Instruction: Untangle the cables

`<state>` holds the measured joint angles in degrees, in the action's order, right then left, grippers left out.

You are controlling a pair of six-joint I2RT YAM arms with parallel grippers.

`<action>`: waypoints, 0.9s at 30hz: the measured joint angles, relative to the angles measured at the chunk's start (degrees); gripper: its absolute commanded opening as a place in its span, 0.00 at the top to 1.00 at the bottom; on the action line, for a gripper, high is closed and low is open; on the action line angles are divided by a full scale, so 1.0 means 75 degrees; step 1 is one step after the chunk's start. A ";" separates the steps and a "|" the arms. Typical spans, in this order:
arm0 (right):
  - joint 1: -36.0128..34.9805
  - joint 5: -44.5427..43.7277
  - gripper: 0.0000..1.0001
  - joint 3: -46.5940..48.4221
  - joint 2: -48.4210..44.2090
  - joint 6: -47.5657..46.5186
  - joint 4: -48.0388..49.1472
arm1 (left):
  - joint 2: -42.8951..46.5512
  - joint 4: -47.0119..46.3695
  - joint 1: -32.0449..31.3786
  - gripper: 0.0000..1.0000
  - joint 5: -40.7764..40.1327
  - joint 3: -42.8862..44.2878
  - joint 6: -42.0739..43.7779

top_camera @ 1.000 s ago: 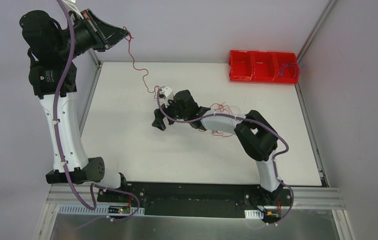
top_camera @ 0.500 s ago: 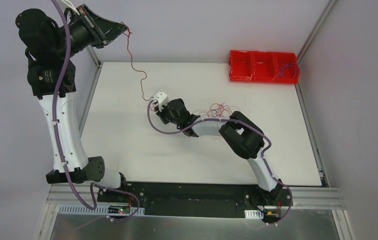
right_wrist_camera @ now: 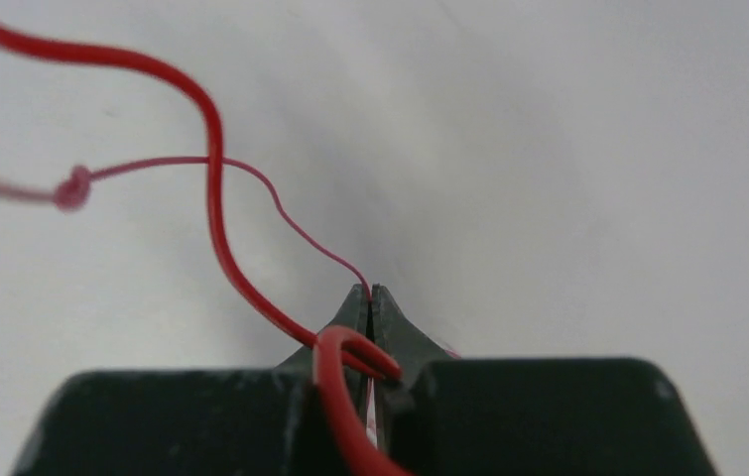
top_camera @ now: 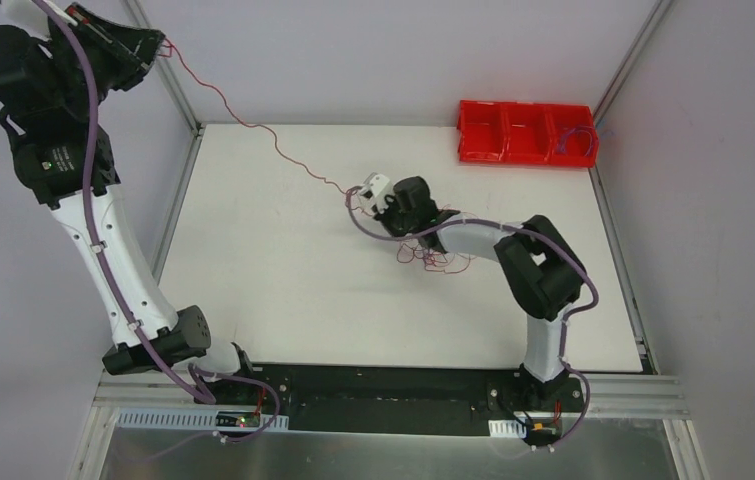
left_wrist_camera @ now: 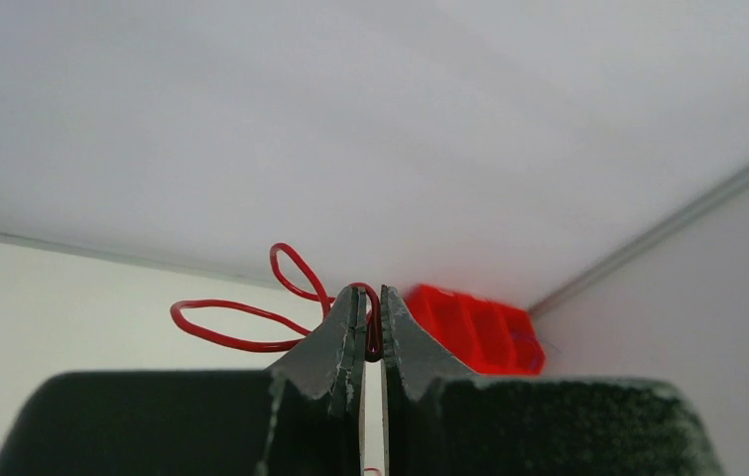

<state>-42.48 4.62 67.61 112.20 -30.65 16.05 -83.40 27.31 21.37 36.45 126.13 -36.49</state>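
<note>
One red cable (top_camera: 253, 128) stretches from my left gripper (top_camera: 153, 45), raised high at the far left, down to my right gripper (top_camera: 373, 205) low over the white table (top_camera: 253, 260). In the left wrist view the left gripper (left_wrist_camera: 371, 302) is shut on that cable, whose loops (left_wrist_camera: 241, 322) curl out to the left. The right gripper (right_wrist_camera: 370, 297) is shut on a thin red strand, and a thicker red loop (right_wrist_camera: 335, 372) crosses its fingers. A small tangle of red cables (top_camera: 438, 258) lies on the table beside the right forearm.
A red three-compartment bin (top_camera: 525, 133) stands at the table's back right, with a purple wire (top_camera: 578, 140) in its right compartment. Metal rails edge the table on the left and right. The right arm's elbow (top_camera: 543, 265) rises over the right half of the table.
The right gripper has shut on a red strand and shifted right. The left arm swung up and to the left, drawing the red cable out long and nearly straight.
</note>
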 measured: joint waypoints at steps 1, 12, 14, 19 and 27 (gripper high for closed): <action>0.0280 0.0085 1.00 -0.0006 -0.0125 -0.0122 -0.0332 | -0.0003 0.0000 0.0163 1.00 -0.0195 0.0023 0.0032; 0.1880 0.0769 1.00 -0.0230 -0.1224 -0.0868 -0.3048 | -0.0102 0.0242 0.0632 1.00 -0.1556 -0.0303 0.0793; 0.1848 0.0860 1.00 -0.0341 -0.1291 -0.0898 -0.3244 | -0.0187 0.0286 0.0743 1.00 -0.1746 -0.0309 0.0906; 0.1845 0.1000 0.82 -0.0452 -0.1311 -0.0991 -0.3844 | -0.0256 0.0326 0.1020 1.00 -0.1775 -0.0417 0.1137; 0.1976 0.1664 0.43 -0.0356 -0.1641 -0.1026 -0.4672 | -0.0055 -0.1658 0.0950 1.00 0.1591 -0.2938 -0.0656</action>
<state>-27.66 17.10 64.95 99.90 -38.35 -18.98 -83.81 14.87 28.49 48.38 104.09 -41.41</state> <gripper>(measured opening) 0.554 0.039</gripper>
